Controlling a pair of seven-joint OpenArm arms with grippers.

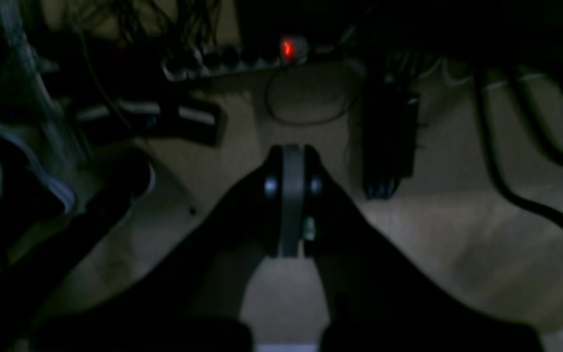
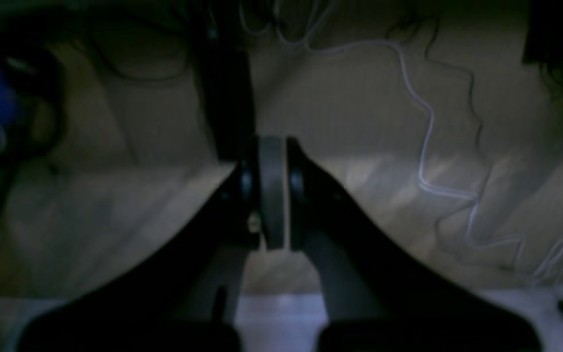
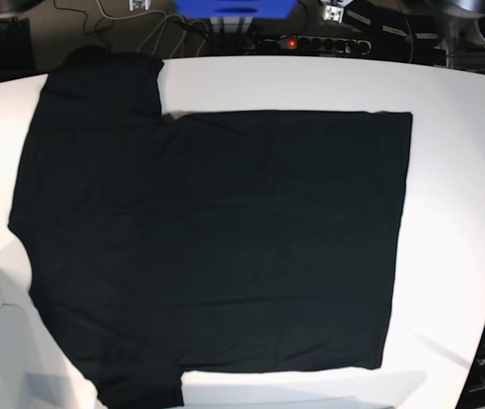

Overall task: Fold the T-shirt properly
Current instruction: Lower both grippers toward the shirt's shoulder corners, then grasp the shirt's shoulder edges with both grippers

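Lying flat and unfolded, the T-shirt (image 3: 216,247) covers most of the white table (image 3: 455,170) in the base view. Its body runs from frame left to a straight hem edge at frame right; one short sleeve reaches the upper left of the frame, the other the lower left edge. No label or writing on the shirt can be read in any view.

Only parts of both arms show at the top edge of the base view, and no gripper is over or touching the cloth. The left gripper (image 1: 291,161) shows in the left wrist view with its jaws pressed together on nothing, pointing at a dim tan floor (image 1: 457,234) off the table. The right gripper (image 2: 271,151) shows in the right wrist view in the same condition: jaws fully together, nothing between them, aimed at floor.

Edges and room:
- Bare table lies along the top edge, in a wide strip at frame right of the hem, and in a narrow strip along the bottom.
- At frame left the shirt runs close to the table edge.

Surroundings:
- A power strip (image 1: 242,58) with a lit red switch (image 1: 287,48) sits at the upper centre of the left wrist view, among dark cables.
- A thin white cable (image 2: 428,127) winds across the right of the right wrist view.
- A blue object (image 3: 233,7) stands beyond the table's far edge, top centre of the base view.
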